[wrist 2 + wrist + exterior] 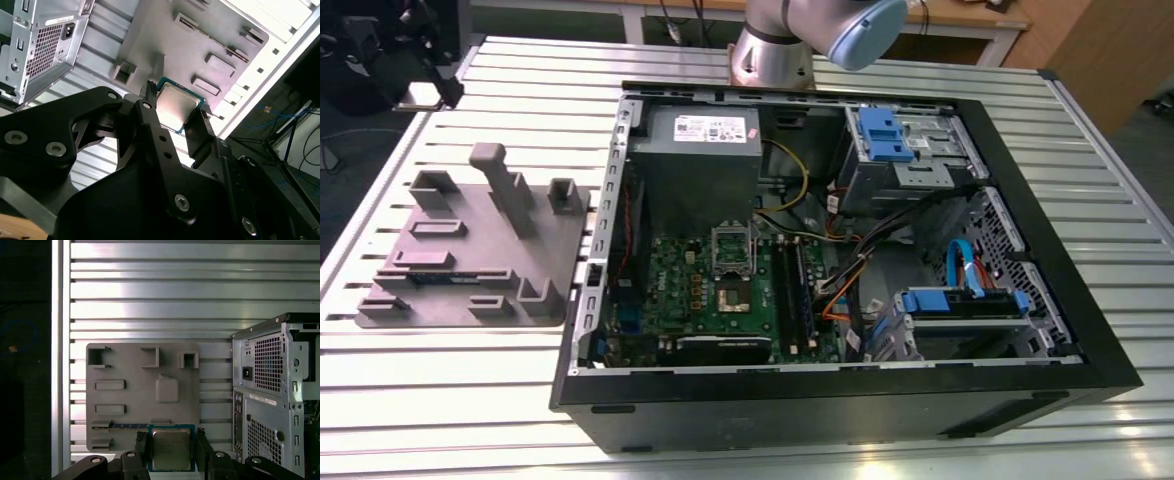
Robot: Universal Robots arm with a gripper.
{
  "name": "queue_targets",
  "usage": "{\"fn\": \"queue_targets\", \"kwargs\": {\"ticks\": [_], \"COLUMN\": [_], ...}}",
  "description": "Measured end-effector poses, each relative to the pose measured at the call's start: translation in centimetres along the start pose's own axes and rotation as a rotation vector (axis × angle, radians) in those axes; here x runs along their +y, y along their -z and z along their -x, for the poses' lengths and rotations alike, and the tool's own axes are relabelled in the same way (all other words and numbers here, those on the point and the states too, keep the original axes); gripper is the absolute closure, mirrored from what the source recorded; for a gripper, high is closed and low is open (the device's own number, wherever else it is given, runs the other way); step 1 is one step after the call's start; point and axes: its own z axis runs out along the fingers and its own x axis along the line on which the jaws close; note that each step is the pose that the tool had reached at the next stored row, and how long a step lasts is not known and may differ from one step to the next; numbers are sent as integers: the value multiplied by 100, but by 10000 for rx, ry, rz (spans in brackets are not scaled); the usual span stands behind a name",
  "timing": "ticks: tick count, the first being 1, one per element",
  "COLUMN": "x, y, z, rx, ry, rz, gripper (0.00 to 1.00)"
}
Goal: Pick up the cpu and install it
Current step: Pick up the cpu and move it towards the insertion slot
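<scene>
In both wrist views the cpu [171, 447] [178, 106] is a flat square chip with a shiny silver top and a thin edge. My gripper [171, 449] [175, 112] is shut on it, one black finger [141, 445] on each side. The chip hangs well above the grey moulded tray [135, 370], over one of the tray's edges. The open computer case [841, 260] lies on its side in the exterior view. Its green motherboard and the socket [730, 262] face up near the middle. My arm [781, 40] rises at the far edge of the table.
The tray [467, 250] lies on the slatted metal table [427, 400], to the case's left in the exterior view, and holds a memory stick [125, 426]. Inside the case are a grey power-supply box [700, 130], blue drive brackets [887, 135] and loose cables [854, 270].
</scene>
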Motion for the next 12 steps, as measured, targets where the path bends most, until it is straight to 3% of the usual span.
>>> {"fn": "queue_targets", "kwargs": {"ticks": [6,12], "x": [3,5], "y": [-2,-4], "z": [146,225], "rx": [1,0], "ry": [0,0], "rz": [-1,-1], "gripper": [53,53]}}
